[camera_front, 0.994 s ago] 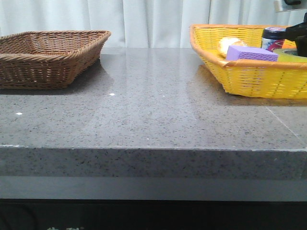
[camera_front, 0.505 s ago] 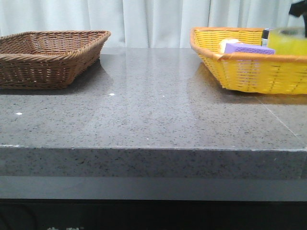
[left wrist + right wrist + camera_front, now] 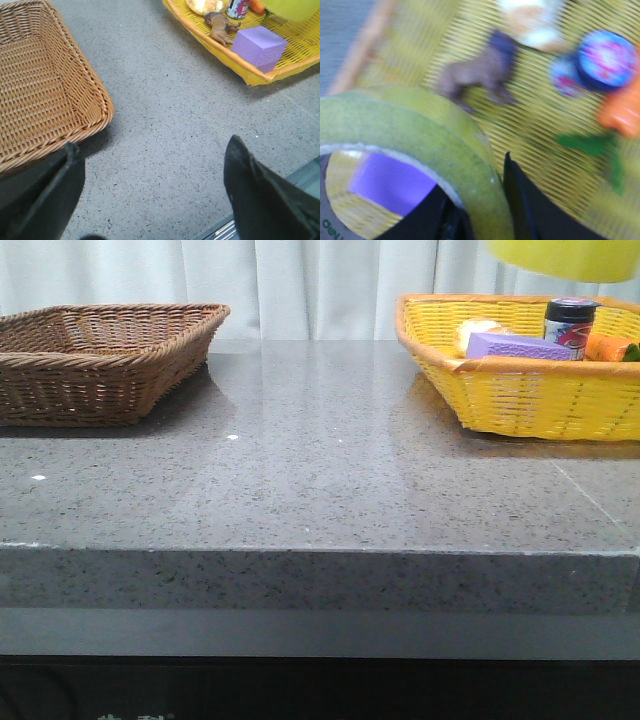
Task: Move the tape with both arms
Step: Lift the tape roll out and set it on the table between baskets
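Observation:
The tape [image 3: 567, 255], a yellow translucent roll, hangs at the top right of the front view, above the yellow basket [image 3: 520, 390]; only its lower edge shows there. In the right wrist view the tape [image 3: 420, 135] fills the near side, and my right gripper [image 3: 477, 200] is shut on its wall, one finger inside the core and one outside. It also shows in the left wrist view [image 3: 290, 7]. My left gripper [image 3: 152, 185] is open and empty above the grey table, between the two baskets.
A brown wicker basket [image 3: 100, 355] stands at the far left. The yellow basket holds a purple block [image 3: 520, 345], a dark-lidded jar [image 3: 570, 322], a bun [image 3: 478, 332], an orange carrot toy [image 3: 610, 345] and a brown toy animal [image 3: 220, 27].
The tape has risen out of the yellow basket, from level with its rim to the top edge of the front view. The jar and carrot toy now show behind.

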